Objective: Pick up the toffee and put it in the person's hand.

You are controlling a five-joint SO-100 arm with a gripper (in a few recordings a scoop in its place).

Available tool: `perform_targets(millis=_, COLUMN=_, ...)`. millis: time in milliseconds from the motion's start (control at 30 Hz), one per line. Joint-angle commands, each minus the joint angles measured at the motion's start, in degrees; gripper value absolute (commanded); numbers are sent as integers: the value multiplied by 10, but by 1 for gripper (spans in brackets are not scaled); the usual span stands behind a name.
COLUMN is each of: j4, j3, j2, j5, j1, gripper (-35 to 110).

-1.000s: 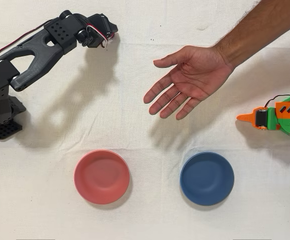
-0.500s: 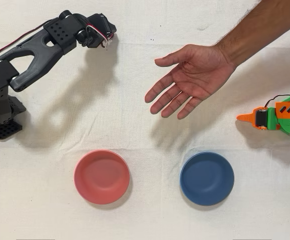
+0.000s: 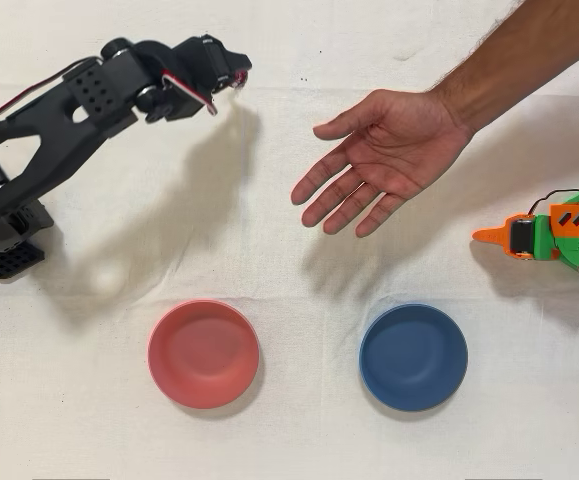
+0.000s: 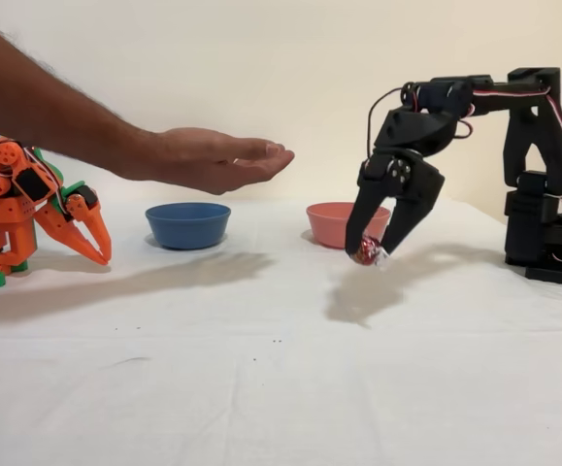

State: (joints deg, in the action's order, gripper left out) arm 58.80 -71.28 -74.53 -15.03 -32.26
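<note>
A: Claw state?
B: Closed on the toffee, fingertips pinching it, clear of the table with its shadow below. Side view shows it best; from above the toffee's mostly hidden under the claw.

A: Where's that relative to the hand?
B: Hand is palm-up, fingers spread, held above the table, forearm coming in from top right in the overhead view. Claw sits well to the left of it there, near the top edge. In the side view the hand is left of the claw and higher than the toffee, not touching.

A: Bowls?
B: Pink bowl and blue bowl side by side at the lower part of the overhead view, both with nothing in them. In the side view the pink bowl is just behind the claw.

A: Other arm?
B: Orange arm idle at the far left of the side view
</note>
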Motion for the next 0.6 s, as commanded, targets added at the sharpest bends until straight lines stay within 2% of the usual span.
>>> perform_targets(millis=0, j4=1, j3=-13, j2=-117, j5=-1, j1=28, gripper=16)
perform_targets(millis=567, j4=-28, j3=-36, j2=-217, j5=33, j1=164, gripper=16)
